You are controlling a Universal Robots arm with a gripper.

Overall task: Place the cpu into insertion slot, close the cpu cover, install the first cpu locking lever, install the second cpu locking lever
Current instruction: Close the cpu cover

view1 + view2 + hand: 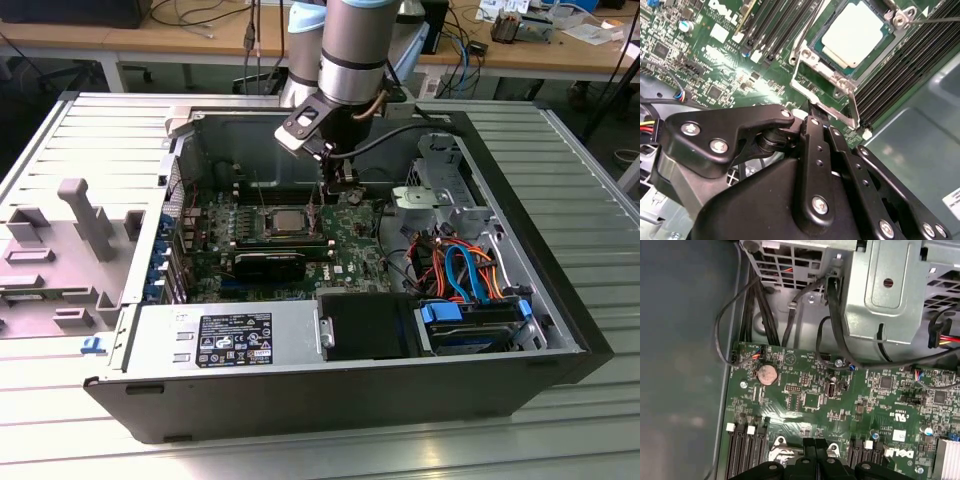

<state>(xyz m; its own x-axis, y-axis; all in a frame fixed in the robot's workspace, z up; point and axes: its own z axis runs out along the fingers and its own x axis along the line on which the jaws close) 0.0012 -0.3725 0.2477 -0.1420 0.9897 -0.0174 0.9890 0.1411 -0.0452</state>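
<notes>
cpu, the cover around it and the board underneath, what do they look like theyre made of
The cpu top looks like metal with a dull, pale silver finish: flat and softly reflecting. The cpu cover looks like bare stamped sheet metal, probably steel: silver-grey, thin, with bright glints on its edges. The motherboard looks like glossy green-coated circuit laminate, with patches of glare.

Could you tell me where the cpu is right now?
The cpu sits in the insertion slot on the green motherboard, just to the exterior view's left of the claw.
</notes>
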